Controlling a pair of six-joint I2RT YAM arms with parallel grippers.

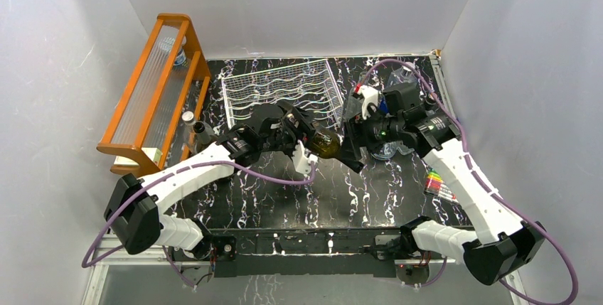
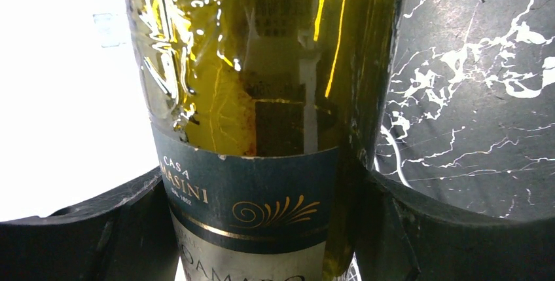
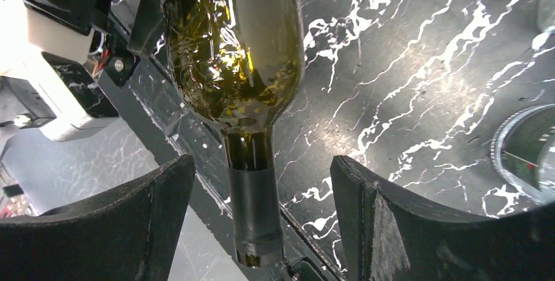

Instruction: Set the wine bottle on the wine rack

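My left gripper (image 1: 307,136) is shut on the wine bottle (image 1: 325,142), a green glass bottle with a dark label, held level above the table. In the left wrist view my fingers (image 2: 118,228) clamp the bottle (image 2: 262,97) at its label. My right gripper (image 1: 350,150) is open around the bottle's neck; in the right wrist view the neck (image 3: 255,209) lies between the two fingers (image 3: 393,222) with gaps on both sides. The silver-white wire wine rack (image 1: 281,92) lies flat at the back of the table, behind the left gripper, with no bottle on it.
A tall orange wooden shelf (image 1: 153,92) with ribbed clear panels stands at the back left. Small dark jars (image 1: 193,124) stand by its foot. Coloured markers (image 1: 439,184) lie at the right. A round glass object (image 3: 527,150) lies near the right gripper.
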